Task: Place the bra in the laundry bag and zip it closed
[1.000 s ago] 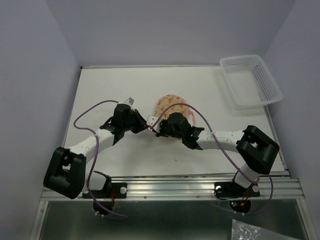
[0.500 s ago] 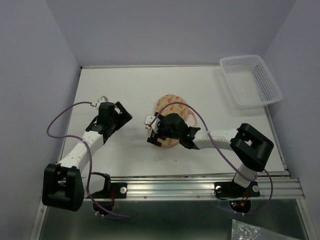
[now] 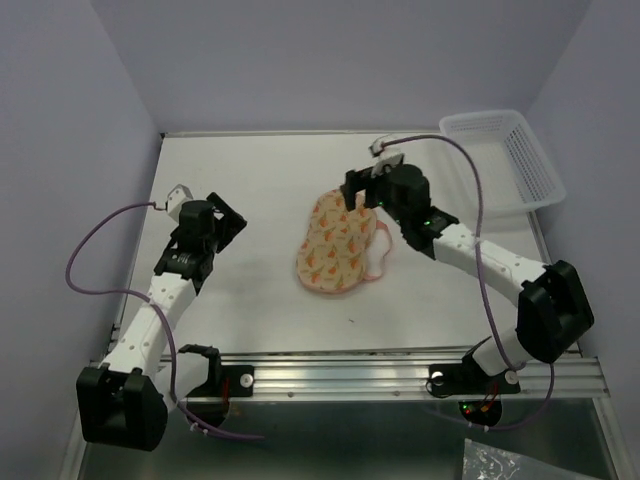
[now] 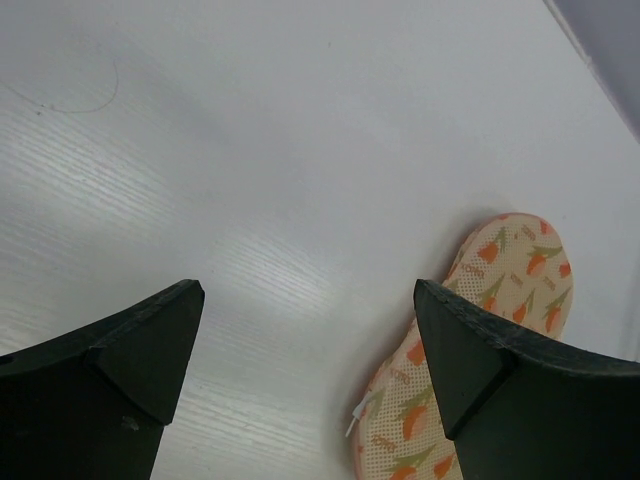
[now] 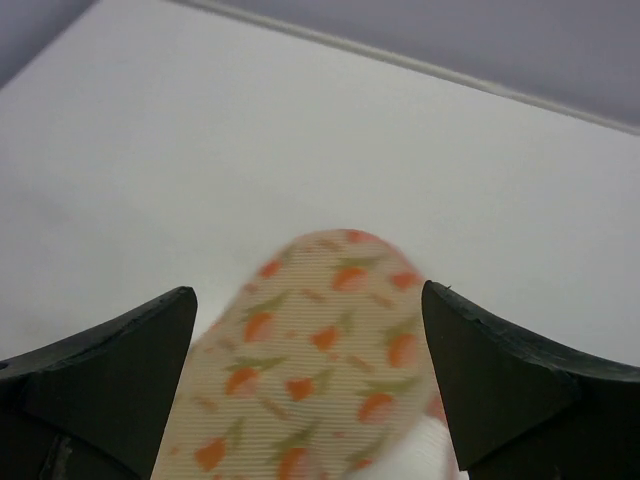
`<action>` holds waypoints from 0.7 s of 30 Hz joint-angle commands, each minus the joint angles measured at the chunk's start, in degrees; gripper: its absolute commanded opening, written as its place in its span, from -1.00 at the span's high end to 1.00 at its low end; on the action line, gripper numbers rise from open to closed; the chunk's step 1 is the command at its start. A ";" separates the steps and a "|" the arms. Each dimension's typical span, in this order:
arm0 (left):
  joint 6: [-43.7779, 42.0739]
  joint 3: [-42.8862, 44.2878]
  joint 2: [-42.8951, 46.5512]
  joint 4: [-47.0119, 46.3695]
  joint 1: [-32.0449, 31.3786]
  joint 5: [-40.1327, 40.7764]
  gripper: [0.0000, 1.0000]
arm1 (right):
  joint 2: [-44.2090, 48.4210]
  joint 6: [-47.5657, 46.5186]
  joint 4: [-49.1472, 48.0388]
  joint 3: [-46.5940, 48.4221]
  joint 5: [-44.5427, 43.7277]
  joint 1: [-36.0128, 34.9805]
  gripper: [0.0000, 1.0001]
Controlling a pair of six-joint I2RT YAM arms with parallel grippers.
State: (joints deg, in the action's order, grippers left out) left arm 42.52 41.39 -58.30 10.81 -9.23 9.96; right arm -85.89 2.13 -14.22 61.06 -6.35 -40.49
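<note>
Bag [image 3: 338,247] is out in the open now, alone on the middle of the table [image 3: 250,170]. A second ago both my grippers were pinched shut right at it and covered part of it. Since then I have let go on both sides. My left gripper [image 4: 305,300] has swung off to the left and stands well apart from the bag, fingers spread wide with nothing between them. My right gripper [image 5: 307,295] has lifted back to the bag's far end and hangs over it, fingers also wide apart and holding nothing.

I read that as the zipping being over, or at least as my having released the pull. The bra is nowhere in sight, on the table or in the basket [image 3: 500,160] at the far right corner, so I judge it is inside the bag.

The bag lies flat in its figure-eight shape, cream-peach with small orange print, both halves folded together with no gap that I can make out. Its pink loop [image 3: 378,262] trails from the right edge onto the table. My left wrist view shows a small white tab [image 4: 355,415] poking from the near edge. It may be the zip pull, but I cannot tell, nor whether the zip runs fully round.
</note>
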 commanded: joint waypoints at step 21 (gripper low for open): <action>-1.30 -1.30 6.27 -7.82 4.75 15.53 -0.98 | 19.61 29.42 8.95 -23.44 -24.68 33.02 -1.00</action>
State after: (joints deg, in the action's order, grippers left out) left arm 42.52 40.99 -54.37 5.89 -5.02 21.10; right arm -68.64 29.82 -1.23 38.24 -28.25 -7.25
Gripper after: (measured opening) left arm 0.989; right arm 0.996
